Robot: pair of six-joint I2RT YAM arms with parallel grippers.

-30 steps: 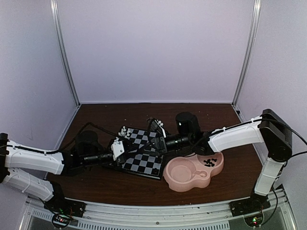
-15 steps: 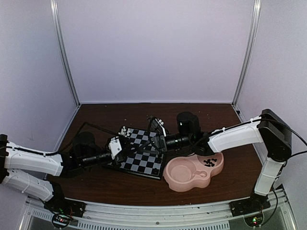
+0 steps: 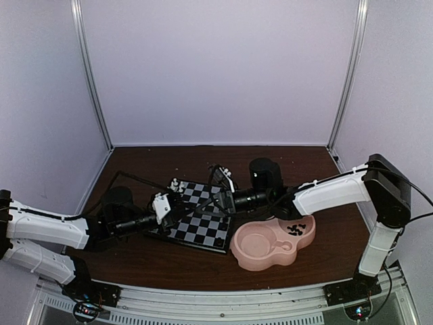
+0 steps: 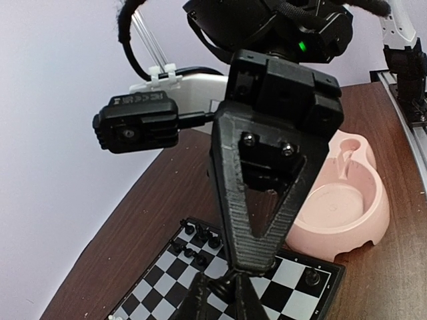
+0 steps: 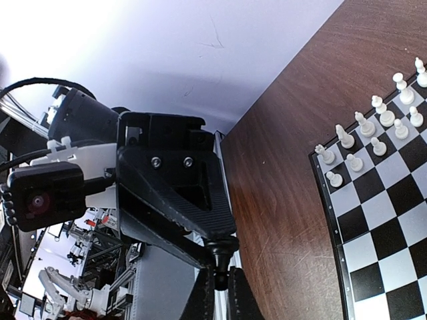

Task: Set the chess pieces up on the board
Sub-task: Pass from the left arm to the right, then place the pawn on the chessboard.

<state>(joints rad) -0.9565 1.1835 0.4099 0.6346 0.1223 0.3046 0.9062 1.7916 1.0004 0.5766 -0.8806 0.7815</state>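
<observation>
Board (image 4: 287,293) gets chopped off at the bottom edge on the left wrist cam, and the right end effector (image 4: 250,265) blocks its middle. Pieces (image 3: 295,229) in the dish (image 3: 256,242) look too tiny from the top to tell which they are.

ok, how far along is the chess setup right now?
Done: a cluster of white pieces stands at one corner of the board, and a few placed black pieces near another. In hand: left jaws and right jaws meet tip to tip at one held black piece; which grips it is unclear. Left: most squares are bare, with spare black pieces in the pink dish.
</observation>
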